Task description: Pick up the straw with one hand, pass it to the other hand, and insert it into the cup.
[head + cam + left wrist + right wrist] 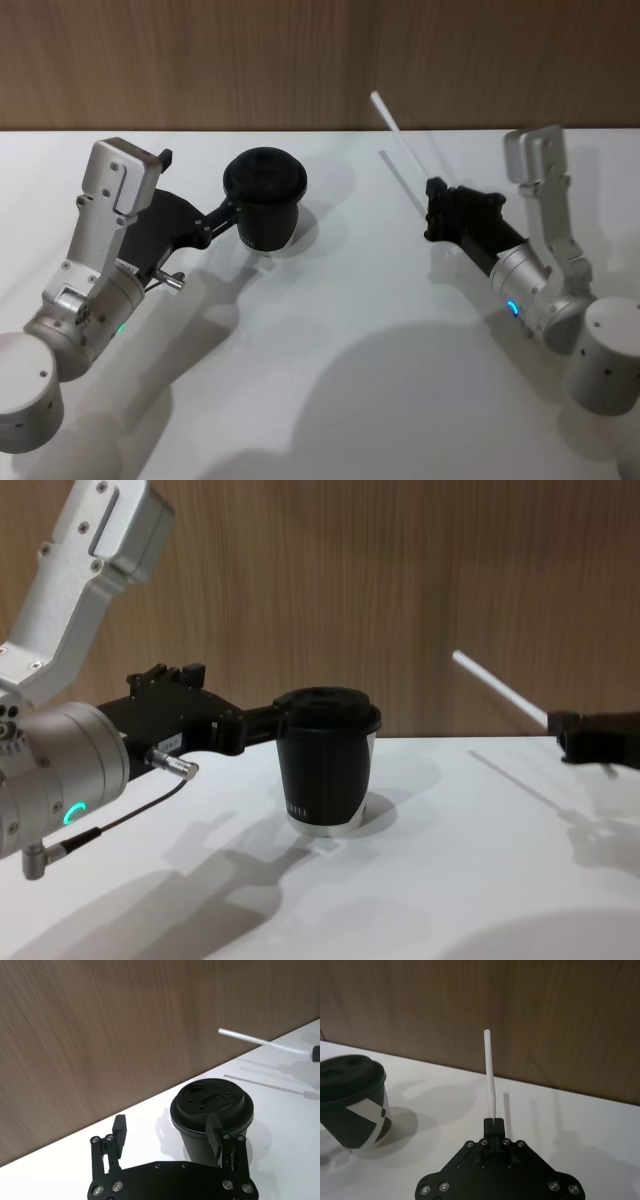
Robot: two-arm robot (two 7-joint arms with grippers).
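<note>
So the long, thin white straw (pixel 400 140) is up in the air, not on the table. The right tool (pixel 432 192) has its two slim black fingers pinched tight on the straw's lower end. In the right wrist view the fingers (pixel 490 1123) sit pressed together, with the straw (pixel 490 1075) poking straight out of them. The right arm comes in from the lower right of the head view. Its silver wrist shows a small blue light, and the black tool reaches forward and inward. From the chest view the straw (pixel 495 690) slants up and toward the robot's left, its free end tipped toward the cup side.

The black paper cup with the domed black lid (pixel 265 205) stands upright on the white table (pixel 350 380), left of middle and well apart from the straw. The left arm sits low on the left, its silver wrist carrying a green ring. It stretches its black left tool (pixel 225 212) forward to the cup at lid height. In the left wrist view that tool (pixel 166 1130) is spread wide and holding nothing. One finger (pixel 214 1136) is right up against the cup's (pixel 210 1105) side, though I can't tell if it actually touches.

Count: one straw, one cup, two tools. There's a wood-panel wall (pixel 300 60) behind it all.
</note>
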